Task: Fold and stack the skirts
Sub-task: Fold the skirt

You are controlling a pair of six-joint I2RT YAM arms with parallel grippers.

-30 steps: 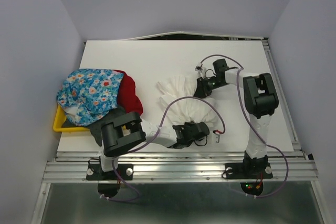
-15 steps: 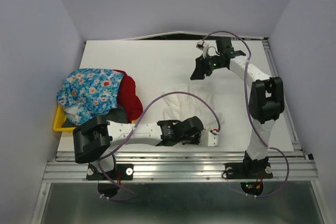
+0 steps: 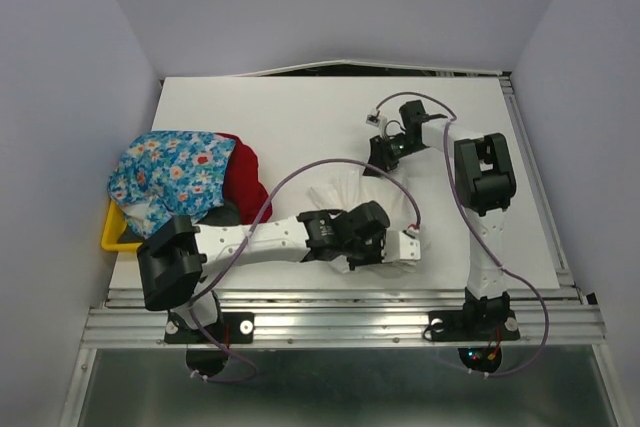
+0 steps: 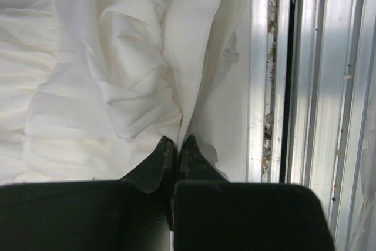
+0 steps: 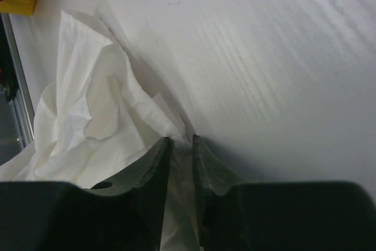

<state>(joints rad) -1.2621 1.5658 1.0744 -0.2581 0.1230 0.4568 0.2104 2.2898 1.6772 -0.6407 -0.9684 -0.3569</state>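
Observation:
The thin white skirt (image 3: 338,187) lies bunched on the white table between my two arms. My left gripper (image 3: 403,247) is stretched out to the right along the near edge. In the left wrist view it (image 4: 177,140) is shut on a fold of the white skirt (image 4: 117,74). My right gripper (image 3: 381,154) is at the skirt's far edge. In the right wrist view its jaws (image 5: 180,140) stand close together with white skirt cloth (image 5: 88,121) between them. The blue flower-print skirt (image 3: 165,177), the red skirt (image 3: 247,182) and the dark grey skirt (image 3: 226,215) are heaped at the left.
A yellow tray (image 3: 112,237) sits under the heap at the table's left edge; its corner (image 5: 22,1) shows in the right wrist view. Metal rails (image 4: 305,86) run along the table's near edge right beside my left gripper. Grey walls enclose the table.
My left arm has lifted the white skirt's near edge. My right gripper let go, lifted toward the back, then came down and is closing on the skirt's far edge.

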